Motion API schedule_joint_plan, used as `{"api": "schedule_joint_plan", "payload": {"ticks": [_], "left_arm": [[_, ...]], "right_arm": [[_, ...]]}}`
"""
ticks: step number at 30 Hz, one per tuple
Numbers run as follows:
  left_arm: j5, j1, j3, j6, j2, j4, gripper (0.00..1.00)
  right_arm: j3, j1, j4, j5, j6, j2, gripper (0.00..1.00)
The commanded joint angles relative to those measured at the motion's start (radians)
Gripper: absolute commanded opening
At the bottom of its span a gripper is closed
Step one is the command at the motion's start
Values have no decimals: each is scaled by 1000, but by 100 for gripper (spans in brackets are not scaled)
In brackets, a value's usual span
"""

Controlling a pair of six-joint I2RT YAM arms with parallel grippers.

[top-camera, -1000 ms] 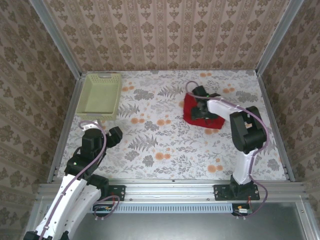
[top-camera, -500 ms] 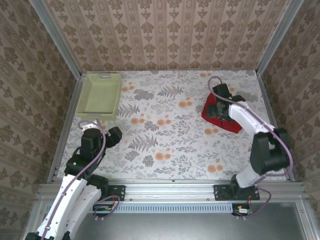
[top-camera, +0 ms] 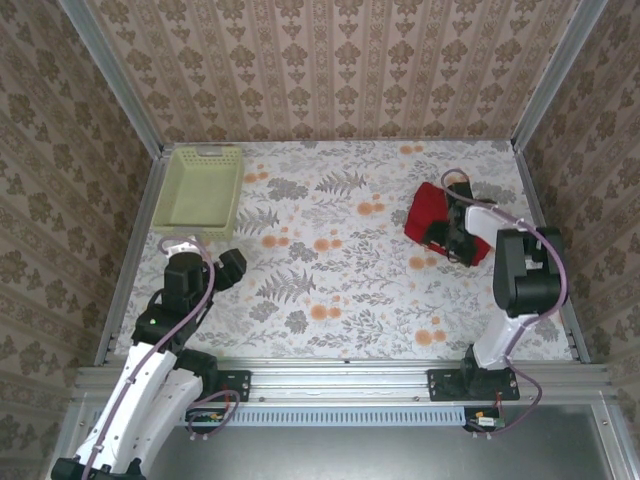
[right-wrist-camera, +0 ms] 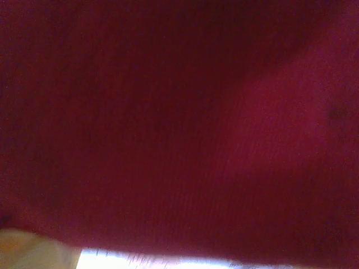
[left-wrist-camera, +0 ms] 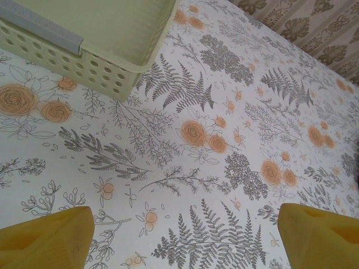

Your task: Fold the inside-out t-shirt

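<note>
Over on the far right of the flower-patterned table [top-camera: 330, 280] lies the red t-shirt [top-camera: 428, 212], bunched into a compact, roughly oblong bundle. Its long axis slants across the table, the left end farther from the arms and the right end nearer. The bundle shows no neck or sleeves, nor any label, brand or print. The right gripper [top-camera: 456, 236] sits down on the bundle's right half. Its jaws are spread wide, and its wrist camera sees red cloth [right-wrist-camera: 179, 123] pressed close. It pinches no fabric. The left gripper [top-camera: 229, 268] hovers over bare table near the left edge, its yellow fingertips [left-wrist-camera: 47, 238] far apart, with the pale green perforated basket [top-camera: 200, 185] just beyond it.
</note>
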Motion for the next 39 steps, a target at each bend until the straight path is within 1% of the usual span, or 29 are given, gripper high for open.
{"api": "schedule_joint_plan", "payload": {"ticks": [1,3,8,11,15,17,20,23,26,28,31,35,37,39], "left_arm": [[11,10,-9,15,-11,27,86],[2,16,-4,31,-12,3,87],[19,33,-13,36,-22,2,88],[29,35,-23,43,-13,12,88],[36,34,-27,65,14,19,90],[53,35,-31,74,29,37,91],[76,36,-28,88,83,75,96],[98,39,13,112,192,106,97],[87,39,70,140,295,108,100],[52,38,95,154,344,102,100],[-9,36,123,168,382,86,100],[-143,29,138,198,416,83,100],[-180,29,124,240,428,116,100],[-214,24,94,320,436,200,100]], "right_arm": [[172,-36,-106,173,-57,91,92],[251,-62,-138,213,-92,145,92],[423,-130,-191,194,-177,289,93],[497,-155,-201,230,-211,331,93],[605,-184,-218,301,-298,378,94],[637,-190,-204,319,-339,401,94],[702,-178,-210,391,-390,456,94],[742,-155,-218,453,-410,481,94],[672,-117,-155,471,-425,393,95],[568,-72,-92,473,-424,282,95],[354,21,44,489,-416,85,96],[86,135,214,480,-376,-161,96],[-29,185,301,466,-380,-259,99],[-154,226,402,457,-387,-356,100]]}}
